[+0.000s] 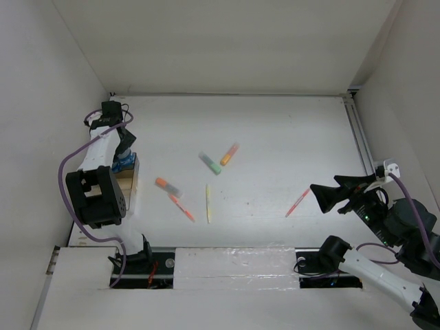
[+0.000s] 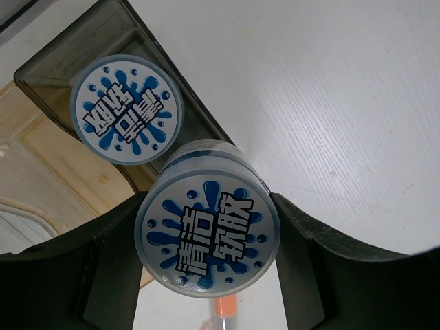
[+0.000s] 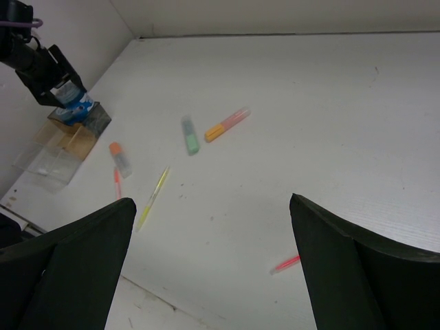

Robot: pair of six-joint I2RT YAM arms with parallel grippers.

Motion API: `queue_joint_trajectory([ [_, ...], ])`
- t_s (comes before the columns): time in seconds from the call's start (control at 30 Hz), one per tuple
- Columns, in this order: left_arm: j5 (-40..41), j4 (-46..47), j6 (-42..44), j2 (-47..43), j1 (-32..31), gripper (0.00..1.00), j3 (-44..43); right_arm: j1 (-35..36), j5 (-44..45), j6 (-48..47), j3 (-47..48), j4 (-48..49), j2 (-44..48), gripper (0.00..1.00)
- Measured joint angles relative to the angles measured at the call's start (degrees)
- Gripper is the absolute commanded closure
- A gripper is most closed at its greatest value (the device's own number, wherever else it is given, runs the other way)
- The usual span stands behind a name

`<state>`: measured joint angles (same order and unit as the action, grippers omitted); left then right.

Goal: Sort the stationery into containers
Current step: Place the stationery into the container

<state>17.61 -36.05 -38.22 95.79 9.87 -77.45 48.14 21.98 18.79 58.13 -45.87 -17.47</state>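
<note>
My left gripper (image 2: 207,265) is shut on a round blue-and-white cylinder (image 2: 206,230) and holds it over the far end of the tray (image 2: 42,67). A second cylinder (image 2: 127,110) sits in the tray's dark-walled end compartment, just beside the held one. In the top view the left gripper (image 1: 124,150) hangs over the tray (image 1: 128,184) at the left wall. My right gripper (image 1: 320,196) is open and empty, high above the table and well away from a pink pen (image 1: 298,202), which also shows in the right wrist view (image 3: 285,264).
Mid-table lie a green-grey highlighter (image 1: 210,163), an orange highlighter (image 1: 229,154), an orange-and-grey highlighter (image 1: 166,185), an orange-red pen (image 1: 182,207) and a yellow pen (image 1: 207,203). White walls close in the left, back and right sides.
</note>
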Motion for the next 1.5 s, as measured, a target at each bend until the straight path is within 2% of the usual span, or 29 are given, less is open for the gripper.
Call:
queue_joint_trajectory([
  [0.57,0.83,0.24,-0.09,0.00,0.00,1.00,0.50,0.00,0.02,0.00,0.00,0.00,-0.02,0.00],
  [0.67,1.09,0.28,-0.11,0.00,0.00,0.96,0.90,0.00,0.02,0.00,0.00,0.00,0.00,0.00],
  [0.73,1.03,0.22,-0.17,0.00,0.00,0.91,1.44,0.00,0.02,0.00,0.00,0.00,0.00,0.00],
  [0.8,1.03,0.26,-0.20,0.02,0.00,0.82,2.03,0.00,0.02,0.00,0.00,0.00,-0.02,0.00],
  [1.0,0.44,0.48,-0.20,0.07,0.00,0.68,2.78,0.24,0.04,0.00,0.00,0.02,0.26,0.00],
  [1.03,0.35,0.66,-0.22,0.07,0.00,0.61,2.84,0.39,0.02,0.00,0.00,0.07,0.35,0.00],
  [1.13,-0.04,0.81,-0.17,0.07,0.00,0.52,2.89,0.70,0.04,0.00,0.00,0.04,0.37,0.00],
  [1.17,-0.15,1.03,-0.15,0.07,0.04,0.44,2.95,0.70,0.04,0.00,0.00,0.04,0.37,0.00],
  [1.27,-0.46,1.51,-0.13,0.07,0.15,0.35,3.10,0.70,0.04,0.00,0.00,0.04,0.37,0.00],
  [1.3,-0.50,1.62,-0.13,0.07,0.22,0.29,3.17,0.70,0.04,0.00,0.00,0.04,0.37,0.00],
  [1.5,-0.96,2.60,-0.09,0.07,0.26,0.12,3.23,0.70,0.04,0.00,0.00,0.04,0.37,0.00],
])
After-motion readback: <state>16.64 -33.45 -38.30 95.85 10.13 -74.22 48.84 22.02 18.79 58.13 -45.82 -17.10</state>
